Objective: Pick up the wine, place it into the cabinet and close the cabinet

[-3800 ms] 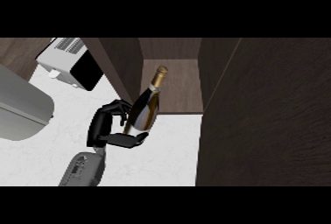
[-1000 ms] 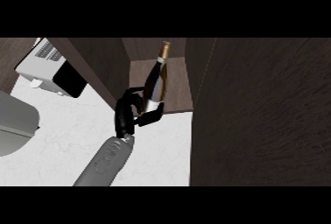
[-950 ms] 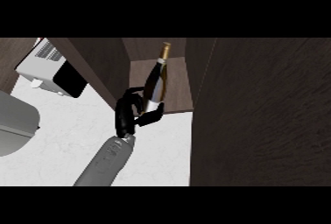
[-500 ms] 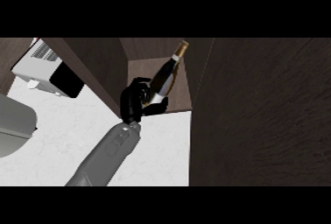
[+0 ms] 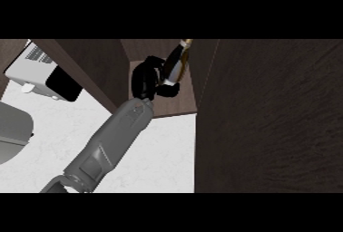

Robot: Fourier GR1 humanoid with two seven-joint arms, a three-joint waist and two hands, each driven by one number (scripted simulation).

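The wine bottle (image 5: 175,63) is tilted inside the open cabinet (image 5: 171,104), neck toward the back, just above its shelf. I judge it heavy, rigid, slippery and breakable; the wide body is the right place to hold. My left hand (image 5: 149,80) is curled around that body. The cabinet door (image 5: 268,118) stands open above the bench (image 5: 161,154).

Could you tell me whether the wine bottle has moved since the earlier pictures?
Yes. The wine bottle, held by the left hand, has gone up and deeper into the cabinet, past its front shelf edge.
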